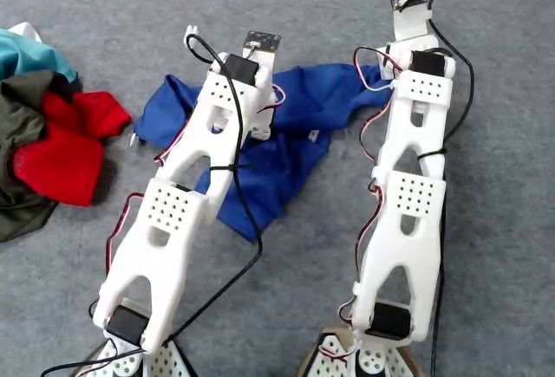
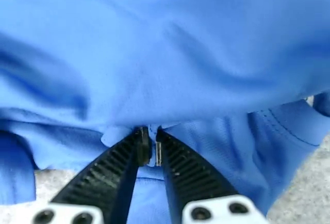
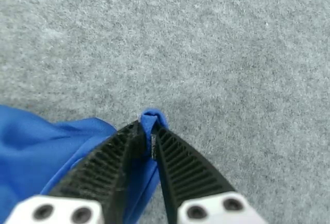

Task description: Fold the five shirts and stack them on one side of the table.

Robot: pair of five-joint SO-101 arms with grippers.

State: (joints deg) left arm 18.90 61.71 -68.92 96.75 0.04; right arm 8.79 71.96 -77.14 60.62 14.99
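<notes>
A blue shirt (image 1: 286, 134) lies crumpled in the middle of the grey table, spread between the two arms. My left gripper (image 2: 149, 136) is shut on a fold of the blue shirt (image 2: 165, 69), which fills the space beyond its fingers. My right gripper (image 3: 151, 131) is shut on a corner of the blue shirt (image 3: 46, 141), with a small tip of cloth sticking out past the fingertips. In the high view the left arm (image 1: 234, 91) sits over the shirt's middle and the right arm (image 1: 421, 82) over its right end.
A heap of other shirts lies at the table's left edge: a red one (image 1: 74, 139), a dark green one (image 1: 22, 186) and a teal one (image 1: 30, 52). Grey carpet-like table surface (image 1: 494, 221) extends to the right and in front.
</notes>
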